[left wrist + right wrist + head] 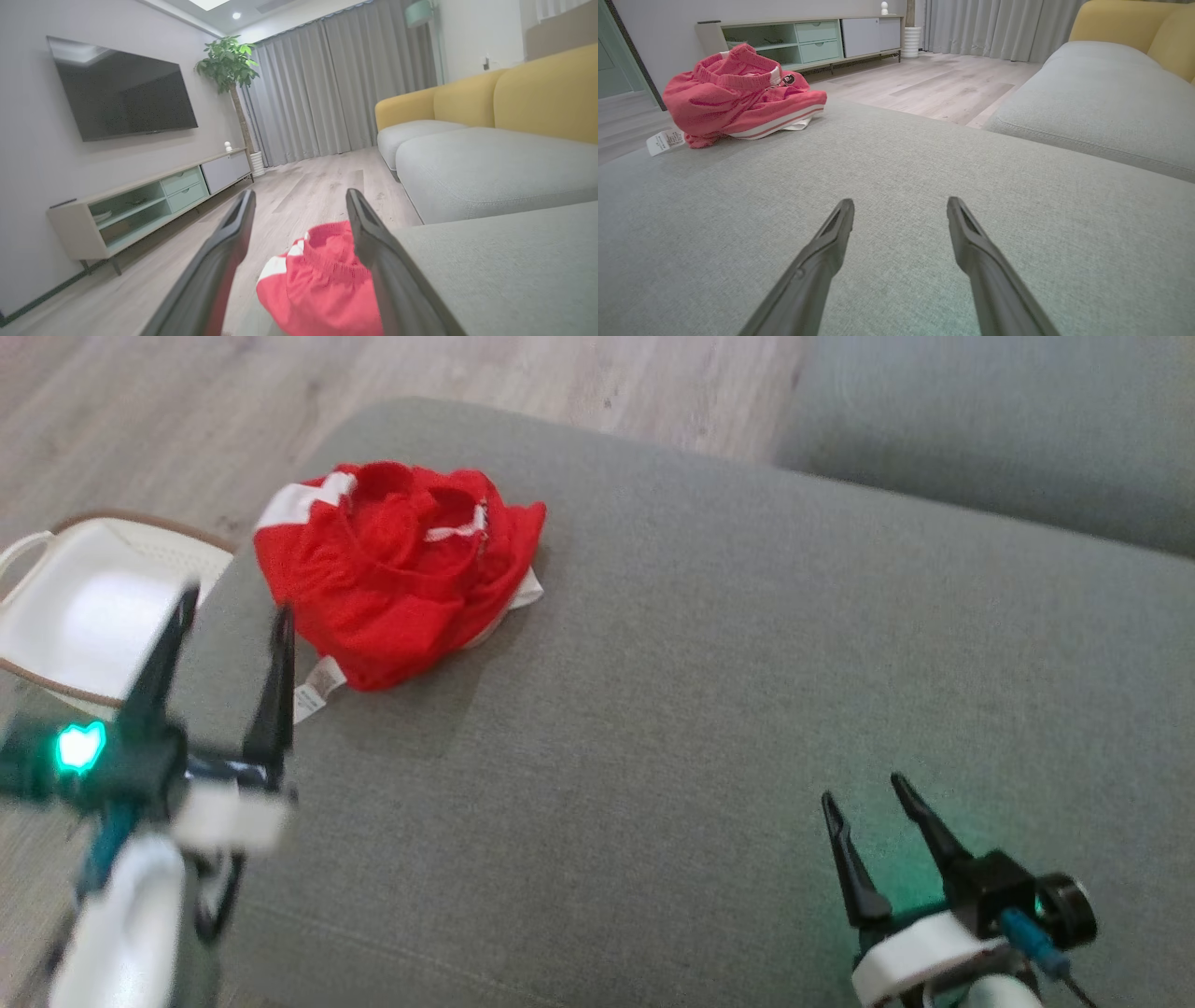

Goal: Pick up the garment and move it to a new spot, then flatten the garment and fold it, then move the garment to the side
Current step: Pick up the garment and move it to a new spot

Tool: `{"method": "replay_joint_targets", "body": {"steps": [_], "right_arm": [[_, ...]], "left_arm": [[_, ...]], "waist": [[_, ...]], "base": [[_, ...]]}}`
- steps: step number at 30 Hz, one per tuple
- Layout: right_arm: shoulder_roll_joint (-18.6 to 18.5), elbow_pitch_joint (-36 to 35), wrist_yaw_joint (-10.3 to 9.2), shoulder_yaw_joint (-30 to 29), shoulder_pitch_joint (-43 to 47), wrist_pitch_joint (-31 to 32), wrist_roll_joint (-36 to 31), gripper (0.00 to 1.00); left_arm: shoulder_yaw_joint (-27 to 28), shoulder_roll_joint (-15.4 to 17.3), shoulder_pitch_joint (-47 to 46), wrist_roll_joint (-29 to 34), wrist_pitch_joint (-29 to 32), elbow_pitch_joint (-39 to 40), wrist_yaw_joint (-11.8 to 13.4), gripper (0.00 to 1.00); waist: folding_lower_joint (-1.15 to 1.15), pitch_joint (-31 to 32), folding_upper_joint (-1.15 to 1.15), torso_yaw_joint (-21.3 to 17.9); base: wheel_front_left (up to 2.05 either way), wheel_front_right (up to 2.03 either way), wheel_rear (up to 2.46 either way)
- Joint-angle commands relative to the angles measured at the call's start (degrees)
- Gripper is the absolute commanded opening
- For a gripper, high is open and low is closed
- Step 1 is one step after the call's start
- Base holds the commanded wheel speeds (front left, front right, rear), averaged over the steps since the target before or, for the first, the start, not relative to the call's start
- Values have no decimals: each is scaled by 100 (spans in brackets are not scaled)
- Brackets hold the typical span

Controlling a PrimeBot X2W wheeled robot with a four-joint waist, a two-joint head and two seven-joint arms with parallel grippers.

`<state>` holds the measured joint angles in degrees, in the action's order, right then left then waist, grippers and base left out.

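Grey sofa cushion (672, 709), bearing one crumpled red garment (392, 569) at its far left corner, white basket (93, 588) on floor alongside; left tool (237, 602) wide, empty, near garment; right tool (862, 789) wide, empty, well apart.

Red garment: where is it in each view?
Head view: red garment upper left of centre, on the grey cushion.
Left wrist view: red garment bottom centre, between fingers of the left gripper.
Right wrist view: red garment upper left.
Shared landmark: the grey cushion under it.
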<state>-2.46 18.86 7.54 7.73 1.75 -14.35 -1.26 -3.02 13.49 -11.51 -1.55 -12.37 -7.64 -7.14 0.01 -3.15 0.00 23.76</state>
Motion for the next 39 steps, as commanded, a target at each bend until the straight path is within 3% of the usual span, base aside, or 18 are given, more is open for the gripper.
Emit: {"method": "replay_joint_targets", "body": {"steps": [1,5,13,18,23,33,34,35,39], "right_arm": [[-42,-198,-5,74,-346,-65,-80,100],[-72,-230,-5,18,-507,-65,-258,100],[-443,-420,-5,-241,-649,-65,-395,100],[-678,-551,-5,-344,-733,-65,-410,100],[-874,-722,-5,-415,-768,-65,-397,100],[-984,-910,-5,-503,-795,-65,-423,100],[-974,-915,-5,-497,-798,-65,-431,100],[-965,-914,-5,-491,-807,-65,-434,100],[-866,-860,-5,-458,-800,-65,-435,100]], "left_arm": [[84,287,-618,-32,227,64,-25,100],[-233,534,-1781,-300,989,-514,-32,100],[-1021,544,-3815,-1504,3182,-2440,-34,100],[-1489,588,-4532,-1804,3923,-3278,-34,100],[-1779,609,-4830,-1932,4031,-3948,-35,100],[-1812,445,-4976,-2051,3396,-4993,-35,100],[-1830,438,-4995,-2068,3286,-5049,-35,40],[-1849,448,-5025,-2067,3153,-5098,-35,0],[-1963,486,-5183,-2037,2659,-5241,-35,0]], "waist": [[-1,-260,0,-162],[-1,-538,0,-335],[-1,-1187,0,-421],[-1,-1565,0,-467],[-1,-1891,0,-449],[-1,-2119,0,-473],[-1,-2125,0,-481],[-1,-2129,0,-489],[-1,-2015,0,-527]], "base": [[0,0,0],[0,0,0],[0,0,0],[0,0,0],[0,0,0],[0,0,0],[0,0,0],[0,0,0],[0,0,0]]}}
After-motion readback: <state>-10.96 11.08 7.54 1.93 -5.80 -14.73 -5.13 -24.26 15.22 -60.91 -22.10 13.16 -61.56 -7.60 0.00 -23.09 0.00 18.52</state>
